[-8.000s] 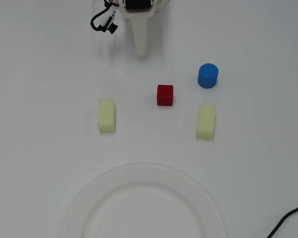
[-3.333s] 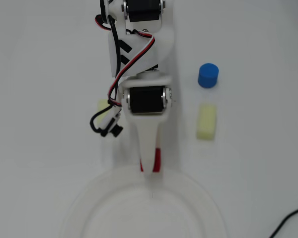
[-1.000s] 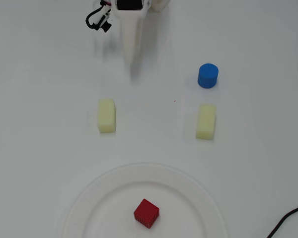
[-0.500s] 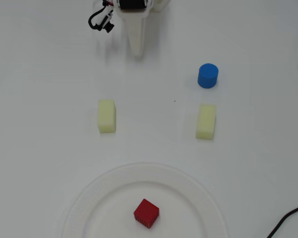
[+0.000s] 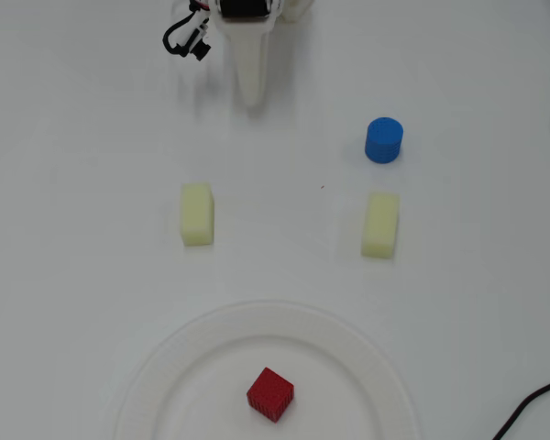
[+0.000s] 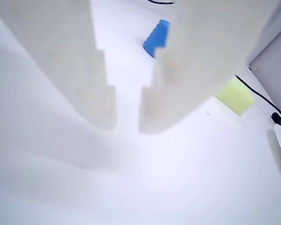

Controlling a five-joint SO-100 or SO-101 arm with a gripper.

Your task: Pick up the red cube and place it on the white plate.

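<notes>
The red cube rests on the white plate at the bottom middle of the overhead view, a little above the plate's centre. My white gripper is at the top of that view, far from the cube and the plate, with its jaws drawn together into one narrow wedge and nothing between them. In the wrist view the gripper fills the upper half; only a thin gap shows between the fingertips. The cube is out of the wrist view, but the plate's rim shows at its right edge.
A blue cylinder stands right of the gripper; it also shows in the wrist view. Two pale yellow blocks lie mid-table, one in the wrist view. A black cable crosses the bottom right corner.
</notes>
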